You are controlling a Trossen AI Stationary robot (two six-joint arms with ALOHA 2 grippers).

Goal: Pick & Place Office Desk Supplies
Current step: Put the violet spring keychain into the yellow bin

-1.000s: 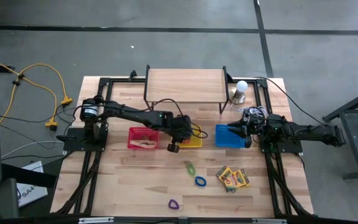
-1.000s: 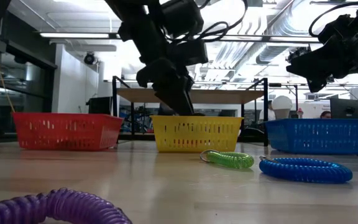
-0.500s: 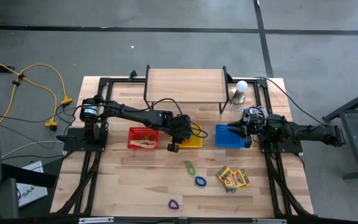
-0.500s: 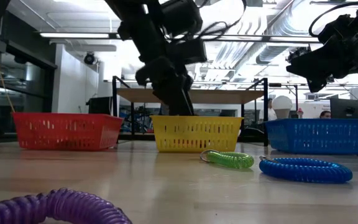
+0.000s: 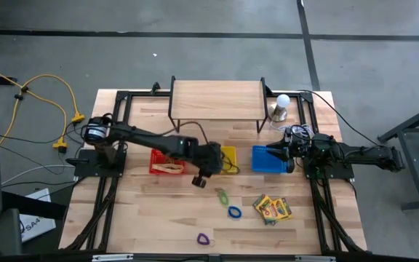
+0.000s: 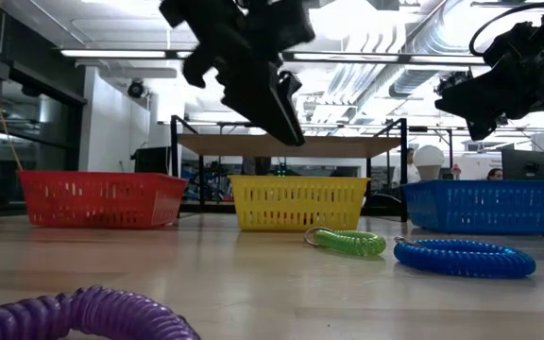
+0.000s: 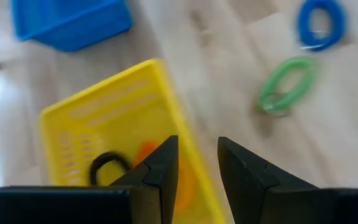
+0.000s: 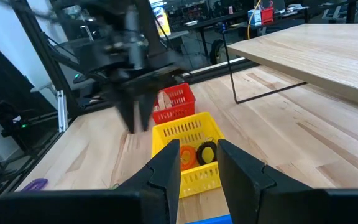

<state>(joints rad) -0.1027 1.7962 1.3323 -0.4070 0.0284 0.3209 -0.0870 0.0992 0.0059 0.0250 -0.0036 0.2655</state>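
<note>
Over the front edge of the yellow bin (image 5: 227, 159) hangs my left gripper (image 5: 199, 180), raised above the table (image 5: 144, 211), fingers slightly spread and empty. In the left wrist view the bin sits right under my fingertips, with a black ring (image 7: 107, 164) and an orange ring (image 7: 146, 151) inside it. The green ring (image 5: 222, 196) lies on the table just beyond that gripper, toward the front edge, not touching it. The blue ring (image 5: 234, 212) is next to the green one, a bit farther out. The purple ring (image 5: 204, 238) is well apart, near the table's front edge. Crayon boxes (image 5: 272, 208) lie flat to the right of the blue ring. The red bin (image 5: 169, 161) is beside the yellow one on the left, with tan bands in it.

My right gripper (image 5: 273, 151) waits above the blue bin (image 5: 268, 161), fingers slightly apart, nothing between them. In the low view the green ring (image 6: 347, 242) and blue ring (image 6: 464, 257) lie in front of the yellow and blue bins, left gripper (image 6: 286, 104) high above them.
</note>
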